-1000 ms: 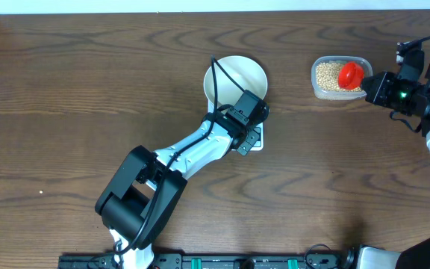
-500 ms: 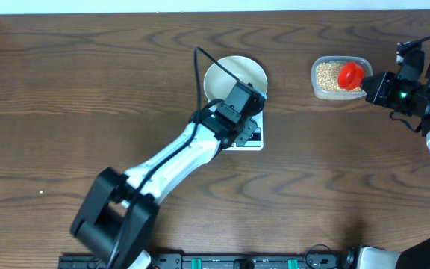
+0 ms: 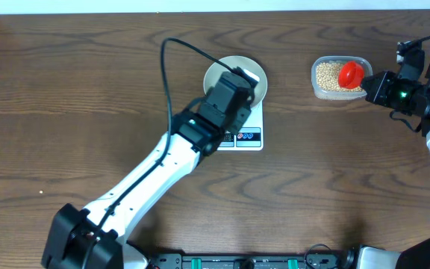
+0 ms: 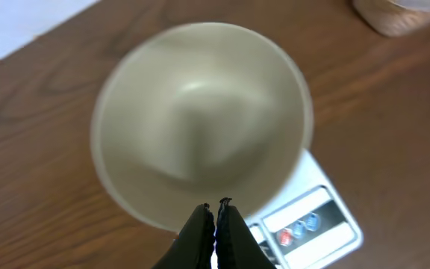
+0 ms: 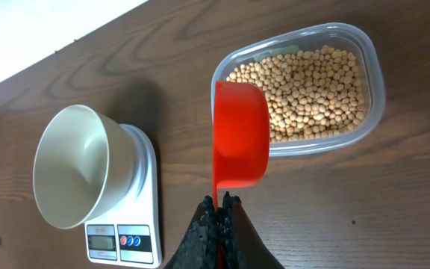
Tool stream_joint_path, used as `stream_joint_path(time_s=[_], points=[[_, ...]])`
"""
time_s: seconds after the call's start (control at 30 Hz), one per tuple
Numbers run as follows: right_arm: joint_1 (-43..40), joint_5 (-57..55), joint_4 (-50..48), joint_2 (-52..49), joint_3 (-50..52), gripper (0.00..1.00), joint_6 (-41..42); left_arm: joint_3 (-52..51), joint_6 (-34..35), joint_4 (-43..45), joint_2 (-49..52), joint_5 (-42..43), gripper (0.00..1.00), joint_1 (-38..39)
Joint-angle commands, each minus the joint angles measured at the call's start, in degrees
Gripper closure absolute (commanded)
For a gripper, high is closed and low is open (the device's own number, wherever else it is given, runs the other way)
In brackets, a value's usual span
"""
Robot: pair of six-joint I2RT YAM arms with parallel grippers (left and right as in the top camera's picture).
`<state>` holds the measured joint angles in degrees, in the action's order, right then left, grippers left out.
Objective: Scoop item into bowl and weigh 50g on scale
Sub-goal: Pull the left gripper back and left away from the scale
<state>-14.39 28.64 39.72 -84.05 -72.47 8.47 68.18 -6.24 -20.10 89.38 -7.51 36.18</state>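
The white bowl (image 3: 216, 73) stands empty on the small white scale (image 3: 249, 137). My left gripper (image 4: 216, 205) is shut on nothing, its tips just above the bowl's (image 4: 200, 119) near rim; from overhead it (image 3: 239, 84) covers much of the bowl. Tan beans (image 5: 312, 90) fill a clear tub (image 5: 372, 82) at the right. My right gripper (image 5: 221, 200) is shut on the handle of a red scoop (image 5: 240, 134), which hangs over the tub's right end. Whether the scoop holds beans is hidden. The scale's display and buttons (image 5: 118, 240) face the table's front.
The tub (image 3: 340, 77) sits about a hand's width right of the scale, with the right arm (image 3: 405, 93) beside it. The left arm (image 3: 155, 168) stretches diagonally from the front edge to the bowl. A pale wall edge (image 3: 200, 6) borders the table's far side.
The left arm has stretched out and moved its shut gripper from over the scale's display to above the bowl, uncovering the display. The right arm and scoop have not moved.
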Motion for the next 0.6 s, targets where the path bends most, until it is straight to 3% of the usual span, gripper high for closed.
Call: stream_joint_path(time_s=[0.0, 0.57], points=[[-0.2, -0.1, -0.5, 0.0, 0.1, 0.99, -0.9, 0.4, 1.6, 0.1, -2.0, -2.2, 0.93, -3.8], [-0.2, -1.2, -2.5, 0.0, 0.1, 0.99, 0.3, 0.4, 12.9, 3.4, -2.3, -2.0, 0.92, -23.2]])
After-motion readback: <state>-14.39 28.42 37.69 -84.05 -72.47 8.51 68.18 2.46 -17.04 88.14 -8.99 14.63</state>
